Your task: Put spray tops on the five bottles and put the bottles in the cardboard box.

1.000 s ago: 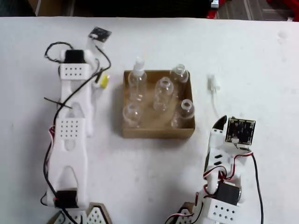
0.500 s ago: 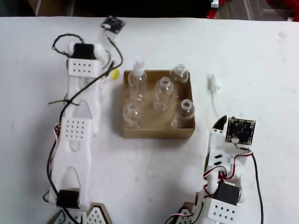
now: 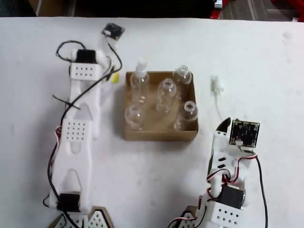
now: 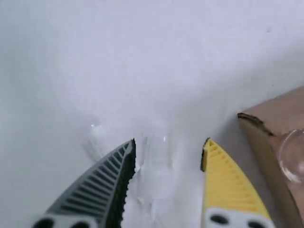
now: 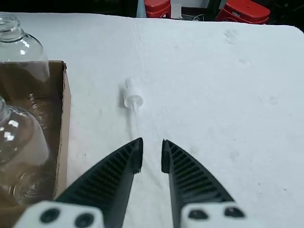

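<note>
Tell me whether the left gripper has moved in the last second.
Yes. In the high view the left gripper has shifted closer to the cardboard box and toward the far edge of the table; the box stayed put.

The high view looks straight down on the whole desk (image 3: 266, 57). Both wrist views sit low and close, facing forward; each shares the cardboard box (image 3: 161, 134) with it.

A clear thing (image 4: 154, 167) inside left gripper (image 4: 168, 147) looks blurred.
</note>
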`<control>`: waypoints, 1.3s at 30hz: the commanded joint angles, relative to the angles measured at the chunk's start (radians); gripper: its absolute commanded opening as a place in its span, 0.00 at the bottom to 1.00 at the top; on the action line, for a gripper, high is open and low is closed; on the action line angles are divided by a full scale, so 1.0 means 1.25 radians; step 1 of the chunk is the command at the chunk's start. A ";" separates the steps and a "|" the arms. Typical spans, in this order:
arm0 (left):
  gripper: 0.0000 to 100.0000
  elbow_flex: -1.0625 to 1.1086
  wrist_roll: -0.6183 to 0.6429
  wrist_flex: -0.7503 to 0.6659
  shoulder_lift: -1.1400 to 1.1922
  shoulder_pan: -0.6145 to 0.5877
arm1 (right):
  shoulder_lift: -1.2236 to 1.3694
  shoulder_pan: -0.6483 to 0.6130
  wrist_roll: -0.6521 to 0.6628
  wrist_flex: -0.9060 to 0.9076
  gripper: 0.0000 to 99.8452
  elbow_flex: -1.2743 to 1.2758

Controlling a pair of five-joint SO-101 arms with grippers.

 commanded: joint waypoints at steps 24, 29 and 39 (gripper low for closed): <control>0.02 -0.069 0.004 0.135 -0.104 0.040 | 0.002 0.001 0.010 -0.012 0.05 0.007; 0.02 -0.060 0.210 0.137 -0.192 0.023 | 0.002 0.001 0.010 -0.012 0.05 0.007; 0.02 0.410 0.220 0.135 -0.581 0.046 | 0.002 0.001 0.010 -0.012 0.05 0.007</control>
